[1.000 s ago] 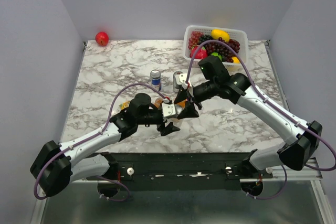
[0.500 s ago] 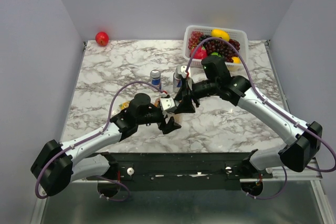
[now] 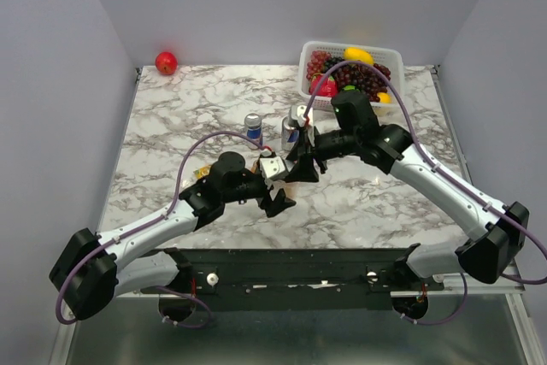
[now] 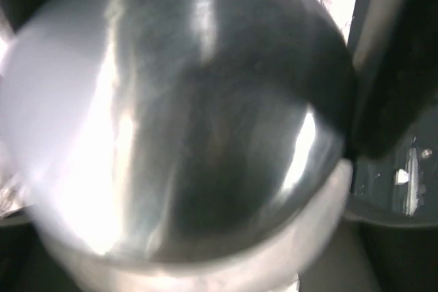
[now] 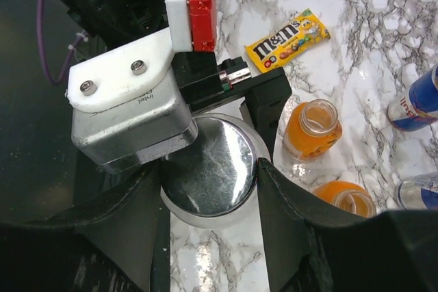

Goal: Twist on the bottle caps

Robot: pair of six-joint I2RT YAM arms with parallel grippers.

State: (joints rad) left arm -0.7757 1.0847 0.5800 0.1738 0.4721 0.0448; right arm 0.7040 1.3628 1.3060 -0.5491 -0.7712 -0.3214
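Note:
A clear glass jar [image 5: 205, 213] wears the flat silver lid [image 5: 209, 165], which also fills the blurred left wrist view [image 4: 191, 121]. My left gripper [image 3: 276, 187] is wide open at the jar from the side, one black finger [image 5: 267, 97] against it. My right gripper [image 5: 209, 169] comes from above, its fingers pressed on both sides of the lid; it also shows in the top view [image 3: 301, 167]. Two stubby bottles of orange liquid [image 5: 311, 128] [image 5: 345, 197] stand open beside the jar. The small orange-gold caps are out of view.
A yellow M&M's pack [image 5: 287, 39] lies left of the bottles. Two blue-and-silver drink cans [image 3: 253, 126] [image 3: 291, 132] stand mid-table. A white basket of fruit [image 3: 390, 55] is at the back right, a red apple [image 3: 166, 62] at the back left corner.
My right gripper has shifted a little toward the back and turned over the lid. The left gripper has hardly moved.

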